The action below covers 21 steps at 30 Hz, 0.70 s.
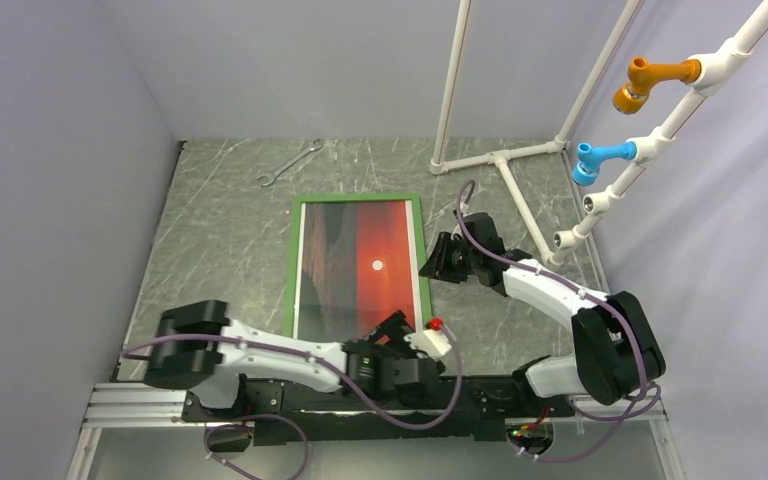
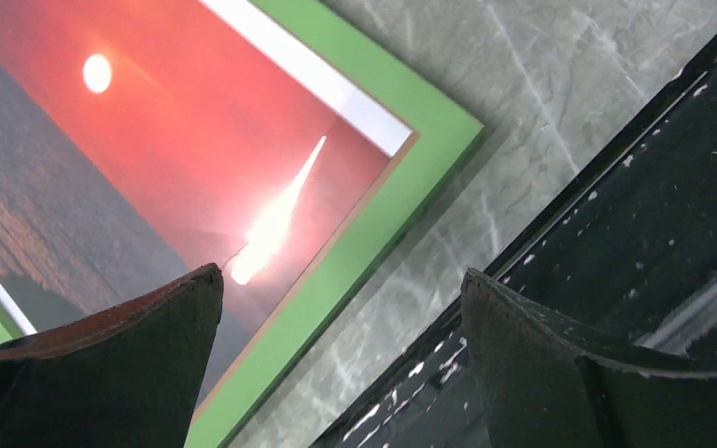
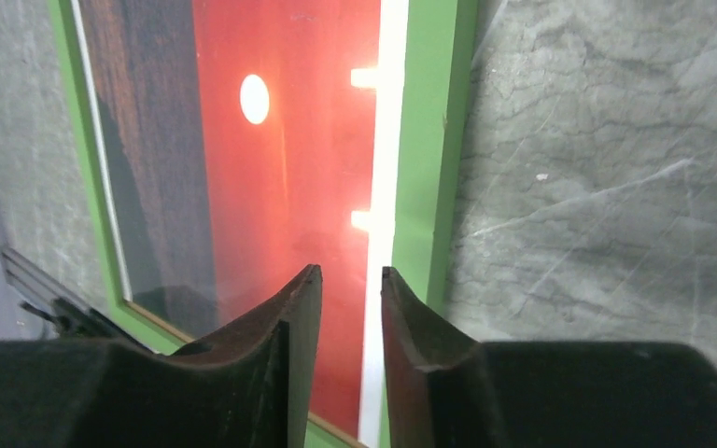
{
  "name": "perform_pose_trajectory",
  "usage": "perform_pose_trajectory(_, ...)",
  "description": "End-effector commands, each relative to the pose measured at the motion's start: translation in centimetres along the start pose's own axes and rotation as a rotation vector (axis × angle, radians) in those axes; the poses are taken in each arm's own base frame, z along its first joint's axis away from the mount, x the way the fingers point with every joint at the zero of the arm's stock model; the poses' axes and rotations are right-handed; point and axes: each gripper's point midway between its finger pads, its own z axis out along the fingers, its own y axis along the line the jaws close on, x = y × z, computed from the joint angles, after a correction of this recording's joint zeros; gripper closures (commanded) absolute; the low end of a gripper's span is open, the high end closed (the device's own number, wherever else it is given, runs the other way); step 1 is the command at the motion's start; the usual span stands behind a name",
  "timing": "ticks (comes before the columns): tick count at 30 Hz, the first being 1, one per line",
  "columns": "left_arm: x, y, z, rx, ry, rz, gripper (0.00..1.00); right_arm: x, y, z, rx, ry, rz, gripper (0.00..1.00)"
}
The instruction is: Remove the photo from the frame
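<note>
The green frame lies flat in the middle of the table with the sunset photo inside it, picture side up. My left gripper is wide open just above the frame's near right corner; nothing is between its fingers, and the photo shows beside them. My right gripper hovers at the frame's right rail. Its fingertips stand a narrow gap apart over the white strip at the photo's right edge, holding nothing.
A wrench lies at the far left of the table. A white pipe rack with an orange fitting and a blue fitting stands at the back right. A black mounting rail runs along the near edge. Walls close in both sides.
</note>
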Motion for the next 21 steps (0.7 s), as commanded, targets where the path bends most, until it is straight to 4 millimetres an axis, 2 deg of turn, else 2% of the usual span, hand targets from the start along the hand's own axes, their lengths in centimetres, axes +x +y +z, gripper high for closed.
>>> perform_pose_trajectory(1,-2.7,1.7,-3.5,0.105,-0.095,-0.222,0.01,0.6,-0.4,-0.3,-0.004,0.005,-0.077,0.63)
perform_pose_trajectory(4,-2.9,2.2,-4.7,0.165,-0.122,-0.300,0.00,1.3,-1.0,-0.3,0.003,0.006,-0.085,0.56)
perform_pose_trajectory(10,-2.5,3.6,-6.1,0.232,-0.172,-0.446,0.01,2.1,-1.8,0.4,0.014,0.026,-0.098,0.53)
perform_pose_trajectory(15,-1.9,4.0,-6.6,0.256,-0.205,-0.524,0.01,2.2,-1.5,0.6,0.002,0.015,-0.129,0.52)
perform_pose_trajectory(21,-1.2,4.1,-6.7,0.270,-0.205,-0.563,0.01,2.4,-2.3,1.8,0.043,0.026,-0.131,0.52)
